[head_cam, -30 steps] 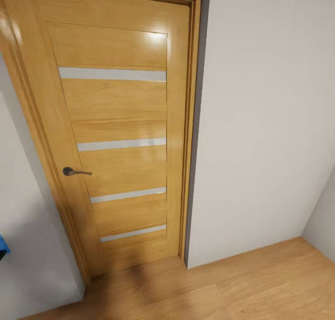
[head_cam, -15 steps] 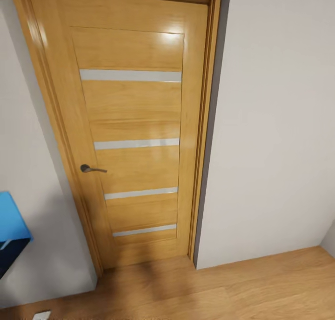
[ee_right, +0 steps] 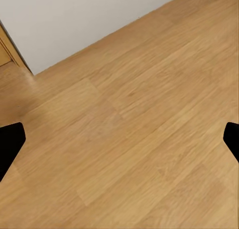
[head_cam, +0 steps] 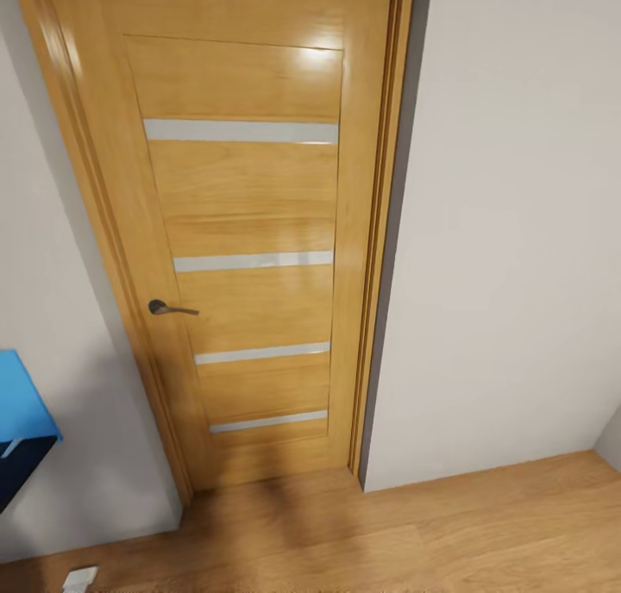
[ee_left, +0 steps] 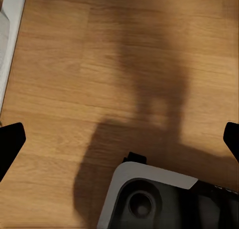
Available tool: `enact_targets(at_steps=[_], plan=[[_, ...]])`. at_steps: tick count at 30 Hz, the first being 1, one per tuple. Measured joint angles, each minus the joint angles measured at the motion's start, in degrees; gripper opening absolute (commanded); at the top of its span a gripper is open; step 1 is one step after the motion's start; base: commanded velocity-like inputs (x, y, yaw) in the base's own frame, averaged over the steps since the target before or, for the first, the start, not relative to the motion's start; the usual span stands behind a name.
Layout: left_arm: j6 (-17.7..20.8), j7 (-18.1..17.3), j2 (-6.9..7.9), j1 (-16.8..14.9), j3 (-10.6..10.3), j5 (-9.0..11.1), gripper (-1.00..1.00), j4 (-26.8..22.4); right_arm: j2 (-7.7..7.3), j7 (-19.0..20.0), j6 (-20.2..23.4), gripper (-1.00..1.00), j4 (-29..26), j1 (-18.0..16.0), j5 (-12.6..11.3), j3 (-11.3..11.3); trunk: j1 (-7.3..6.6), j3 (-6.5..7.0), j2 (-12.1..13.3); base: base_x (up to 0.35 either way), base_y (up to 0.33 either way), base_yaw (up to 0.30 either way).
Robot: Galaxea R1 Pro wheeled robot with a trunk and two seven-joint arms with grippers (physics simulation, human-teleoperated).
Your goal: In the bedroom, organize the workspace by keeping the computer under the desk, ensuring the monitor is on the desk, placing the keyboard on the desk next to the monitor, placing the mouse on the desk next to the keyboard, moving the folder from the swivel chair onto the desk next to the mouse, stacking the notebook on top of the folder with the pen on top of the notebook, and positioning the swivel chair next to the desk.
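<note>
Pale grey walls (head_cam: 509,231) and light wood floor (head_cam: 414,533) fill my head camera; I take this for the bedroom's door corner. Landmark for this entry: the wooden door (head_cam: 246,231), closed in its frame, with four narrow pale horizontal strips across the leaf. A dark grey strip runs down the frame's outer edge on the side away from the handle. The floor begins at the foot of the door and spreads toward me; a soft shadow lies on the boards just in front of the threshold.

Blue surface: a bright blue flat corner shows at the edge of the head view, well to the handle side of the door and lower than the handle, with something dark under it. I cannot tell what carries it.

Robot base (ee_left: 164,199): a grey and black housing with a round socket, seen by the left wrist camera over shadowed floor. A white-grey panel (ee_left: 9,34) sits at one corner of that view; I cannot identify it.

Small white object (head_cam: 79,577) on the floor, to the handle side of the door, near the wall's foot; too small to name.

Door handle (head_cam: 171,308): dark metal lever, roughly mid-height.

Left gripper (ee_left: 119,141): black fingertips wide apart, nothing between them. Right gripper (ee_right: 119,141): likewise spread, empty, over bare floor near the wall.
</note>
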Motion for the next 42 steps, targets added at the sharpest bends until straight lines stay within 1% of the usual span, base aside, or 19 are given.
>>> enact_targets(at_steps=[4,6,12,15,18,24,28,37,40,42], plan=[[-1.63,-0.01,0.03,0.0,0.0,0.01,1.0,0.43,-0.08,0.0,0.0,1.0,0.22,0.0,-0.08,-0.06,0.0,-0.36,0.0,-0.003,0.0,0.043],[-2.13,-0.01,0.21,0.0,0.06,0.02,1.0,1.49,-0.1,0.0,0.0,1.0,0.33,0.01,-0.1,-0.06,0.01,-0.55,0.0,-0.115,0.0,0.085],[-2.36,-0.01,0.19,0.0,0.0,-0.03,1.0,2.1,-0.1,0.01,-0.41,1.0,0.38,0.01,-0.08,-0.05,0.03,-1.08,0.0,-0.284,0.0,0.108],[-2.35,-0.01,0.26,0.0,0.03,0.01,1.0,2.16,-0.09,0.03,-1.85,1.0,0.42,0.0,-0.09,-0.02,0.03,-1.3,0.0,-0.317,-0.002,0.111],[-2.3,-0.01,0.35,0.0,0.08,0.01,1.0,2.23,-0.01,0.07,-2.69,1.0,0.43,0.0,-0.13,0.1,0.01,-1.36,0.02,-0.081,-0.121,0.021],[-2.21,-0.01,0.35,0.0,0.08,0.02,1.0,2.4,0.1,0.05,-2.9,1.0,0.44,-0.01,-0.12,0.05,0.0,-1.37,0.0,-0.005,-0.031,0.247],[-2.2,-0.01,0.36,0.0,0.0,-0.02,1.0,3.38,0.09,0.04,-2.85,1.0,0.53,0.0,-0.11,0.03,0.0,-1.37,0.0,0.0,-0.002,0.276],[-2.29,-0.01,0.37,0.0,-0.03,0.02,1.0,3.89,-0.09,0.04,-2.89,1.0,1.98,0.0,-0.21,0.08,0.0,-1.37,0.0,0.0,0.0,0.277],[-2.61,-0.01,0.27,0.0,-0.09,-0.02,1.0,3.59,-0.52,0.04,-2.88,1.0,1.72,0.0,-0.24,-0.01,0.0,-1.37,0.0,0.0,0.0,0.278],[-3.69,-0.01,0.14,-0.01,-0.1,-0.07,1.0,2.45,-0.79,0.01,-2.9,1.0,1.31,-0.01,-0.21,-0.05,0.0,-1.37,0.0,0.0,0.0,0.278]])
